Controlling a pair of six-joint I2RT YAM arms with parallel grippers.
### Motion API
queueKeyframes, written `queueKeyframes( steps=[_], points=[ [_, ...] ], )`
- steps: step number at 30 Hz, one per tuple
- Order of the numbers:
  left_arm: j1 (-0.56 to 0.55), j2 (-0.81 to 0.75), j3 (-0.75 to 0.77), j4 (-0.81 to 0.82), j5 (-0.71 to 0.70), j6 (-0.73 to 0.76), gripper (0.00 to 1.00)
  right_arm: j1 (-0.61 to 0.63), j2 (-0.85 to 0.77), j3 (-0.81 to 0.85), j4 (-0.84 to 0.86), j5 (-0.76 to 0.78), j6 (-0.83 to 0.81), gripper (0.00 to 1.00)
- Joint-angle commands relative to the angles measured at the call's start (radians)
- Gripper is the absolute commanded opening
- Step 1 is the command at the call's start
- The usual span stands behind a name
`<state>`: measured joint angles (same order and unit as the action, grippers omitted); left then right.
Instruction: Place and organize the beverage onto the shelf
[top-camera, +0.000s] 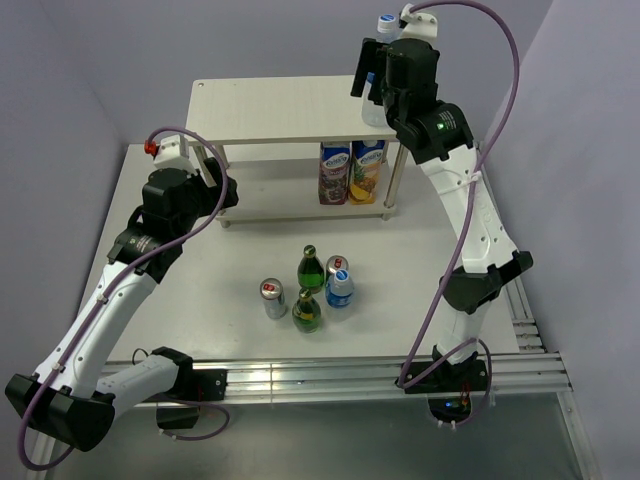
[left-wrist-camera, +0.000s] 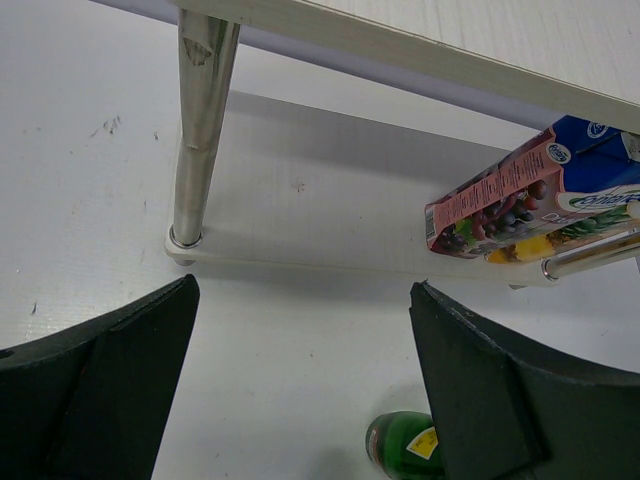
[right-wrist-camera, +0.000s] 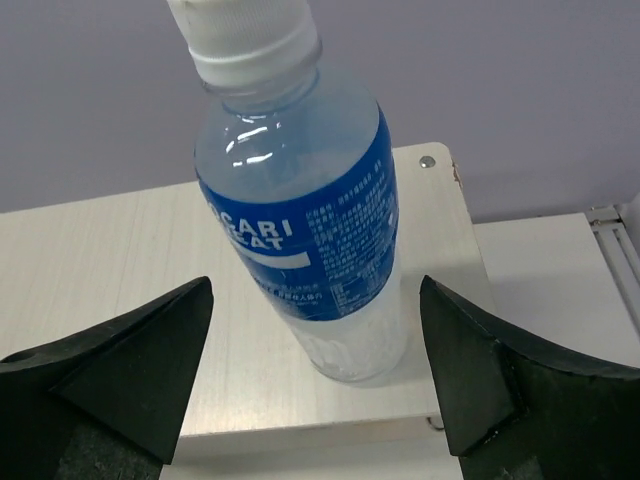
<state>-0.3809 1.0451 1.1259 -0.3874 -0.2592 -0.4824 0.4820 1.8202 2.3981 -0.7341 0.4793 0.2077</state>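
Right gripper (top-camera: 375, 85) is up at the right end of the shelf (top-camera: 280, 115), and its jaws are spread wide. The clear bottle (right-wrist-camera: 300, 220) stands right between the two black fingers (right-wrist-camera: 130, 370), with a gap showing on either side, so nothing is pinched. The bottle is upright on the shelf's top board, at the right end and close to the front edge, with a corner screw showing just behind it. It has a white cap, pale cloudy contents and a blue label with white lettering. From above its cap and parts of its body peek out behind the wrist.

The shelf is pale wood-grain, two boards on thin metal legs. On its lower board, at the right end, two juice cartons (top-camera: 352, 172) stand side by side, one purple-fronted and one blue with yellow fruit.

Left gripper (left-wrist-camera: 302, 290) hangs at the shelf's front left corner, well above the table (top-camera: 200, 300), its jaws also well apart and holding nothing. Its camera looks under the top board at a leg and across to the cartons.

In front of the shelf, well apart from it, a cluster waits on the table: two green bottles (top-camera: 311, 268), two cans (top-camera: 273, 297) and a small blue-labelled bottle (top-camera: 340, 288), packed close together
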Motion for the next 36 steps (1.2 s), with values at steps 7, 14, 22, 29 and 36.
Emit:
queueKeyframes(
  steps=[7,14,22,29,36],
  points=[
    [0.0,-0.005,0.029,-0.004,0.005,0.018,0.93,-0.006,-0.068,-0.122,0.113,0.007,0.018,0.91],
    [0.0,-0.002,0.029,-0.004,0.009,0.016,0.93,0.01,-0.222,-0.351,0.146,0.045,0.053,0.92],
    [0.0,-0.003,0.029,-0.004,0.011,0.016,0.93,0.059,-0.456,-0.622,0.182,0.085,0.108,0.93],
    [0.0,0.001,0.026,-0.004,0.008,0.016,0.93,0.301,-0.731,-1.069,0.272,0.065,0.154,0.93],
    [0.0,-0.002,0.028,-0.004,0.005,0.015,0.93,0.766,-0.999,-1.487,0.334,0.312,0.332,0.95]
  ],
)
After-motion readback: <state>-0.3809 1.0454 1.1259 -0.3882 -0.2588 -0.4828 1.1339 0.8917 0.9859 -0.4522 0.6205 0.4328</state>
